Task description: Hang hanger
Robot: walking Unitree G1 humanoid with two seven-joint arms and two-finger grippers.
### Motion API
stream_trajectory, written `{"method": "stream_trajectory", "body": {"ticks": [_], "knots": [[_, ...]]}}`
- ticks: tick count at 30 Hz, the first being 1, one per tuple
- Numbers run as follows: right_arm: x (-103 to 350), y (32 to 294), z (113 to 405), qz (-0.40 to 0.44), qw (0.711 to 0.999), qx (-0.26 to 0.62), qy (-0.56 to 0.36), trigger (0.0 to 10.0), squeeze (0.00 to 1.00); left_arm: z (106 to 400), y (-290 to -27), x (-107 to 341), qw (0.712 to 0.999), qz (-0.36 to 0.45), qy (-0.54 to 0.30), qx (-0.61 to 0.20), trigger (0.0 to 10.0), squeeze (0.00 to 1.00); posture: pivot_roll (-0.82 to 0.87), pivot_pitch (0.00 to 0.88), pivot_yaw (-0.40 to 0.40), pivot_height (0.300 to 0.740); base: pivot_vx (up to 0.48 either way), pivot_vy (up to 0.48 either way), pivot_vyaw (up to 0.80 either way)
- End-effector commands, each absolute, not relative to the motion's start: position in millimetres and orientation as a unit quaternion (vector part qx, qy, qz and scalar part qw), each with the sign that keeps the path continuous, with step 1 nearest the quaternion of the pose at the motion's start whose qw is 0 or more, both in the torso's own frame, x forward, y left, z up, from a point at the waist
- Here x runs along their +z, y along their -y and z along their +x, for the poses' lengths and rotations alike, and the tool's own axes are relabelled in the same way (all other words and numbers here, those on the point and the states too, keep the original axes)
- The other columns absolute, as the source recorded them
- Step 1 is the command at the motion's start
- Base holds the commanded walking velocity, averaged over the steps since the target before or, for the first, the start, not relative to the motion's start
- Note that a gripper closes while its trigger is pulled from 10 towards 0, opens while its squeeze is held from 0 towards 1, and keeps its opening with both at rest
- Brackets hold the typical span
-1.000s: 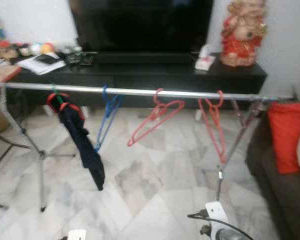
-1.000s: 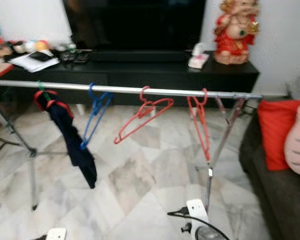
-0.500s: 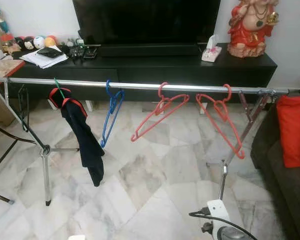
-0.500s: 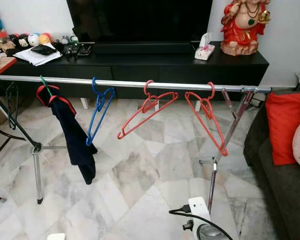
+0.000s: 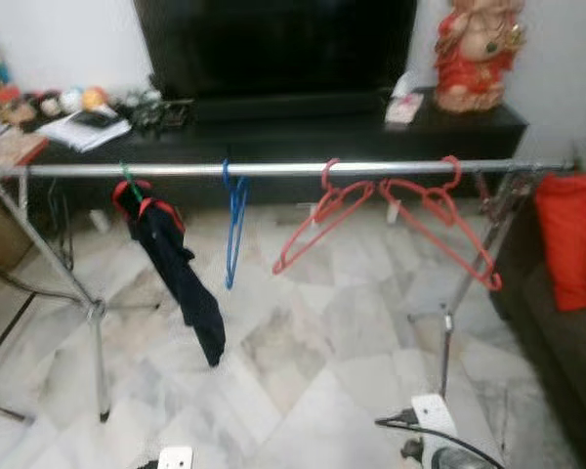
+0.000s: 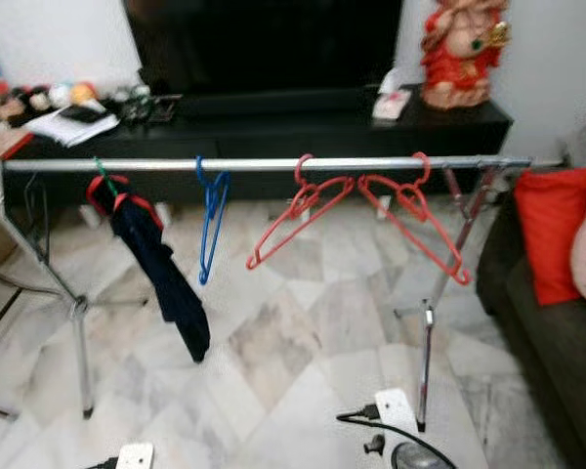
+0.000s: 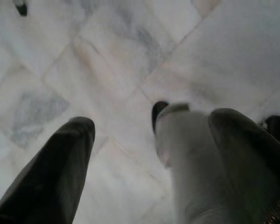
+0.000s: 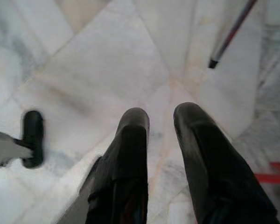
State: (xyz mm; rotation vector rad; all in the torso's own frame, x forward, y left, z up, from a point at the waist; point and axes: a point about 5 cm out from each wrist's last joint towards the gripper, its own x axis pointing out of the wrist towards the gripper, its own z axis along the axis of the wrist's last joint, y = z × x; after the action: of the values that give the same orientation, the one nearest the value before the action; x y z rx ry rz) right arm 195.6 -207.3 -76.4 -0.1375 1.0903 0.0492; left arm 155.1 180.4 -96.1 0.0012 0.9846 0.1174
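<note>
No readable text, labels, brands or numbers anywhere; views blurred.

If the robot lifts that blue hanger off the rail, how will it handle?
The blue hanger looks thin and open-framed, so probably light and fairly stiff. It hangs freely from the rail by its hook, so it would likely swing when nudged and could snag on lifting.

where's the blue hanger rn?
In the left eye view, the blue hanger hangs on the metal rail, left of centre, between the dark garment and the two red hangers.
</note>
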Motion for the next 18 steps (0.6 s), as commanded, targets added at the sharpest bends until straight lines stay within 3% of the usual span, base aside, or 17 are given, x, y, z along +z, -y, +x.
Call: {"method": "stream_trajectory", "body": {"ticks": [1, 6, 18], "knots": [[-73.7, 196.2, 204.0, -0.057, 0.860, 0.034, -0.506, 10.0, 0.00, 146.6, -188.8, -98.8, 0.871, 0.014, -0.487, 0.063, 10.0, 0.00, -0.08, 0.000, 0.041, 0.740, 0.000, 0.000, 0.00], [-73.7, 196.0, 204.1, -0.062, 0.857, 0.038, -0.511, 10.0, 0.00, 146.7, -189.4, -98.6, 0.872, 0.016, -0.486, 0.063, 10.0, 0.00, -0.08, 0.000, 0.041, 0.740, 0.000, 0.000, -0.21], [-73.5, 195.4, 204.7, -0.064, 0.855, 0.040, -0.513, 10.0, 0.00, 147.3, -189.6, -98.2, 0.873, 0.010, -0.483, 0.065, 10.0, 0.00, -0.08, 0.000, 0.044, 0.740, 0.000, 0.000, -0.73]]}}
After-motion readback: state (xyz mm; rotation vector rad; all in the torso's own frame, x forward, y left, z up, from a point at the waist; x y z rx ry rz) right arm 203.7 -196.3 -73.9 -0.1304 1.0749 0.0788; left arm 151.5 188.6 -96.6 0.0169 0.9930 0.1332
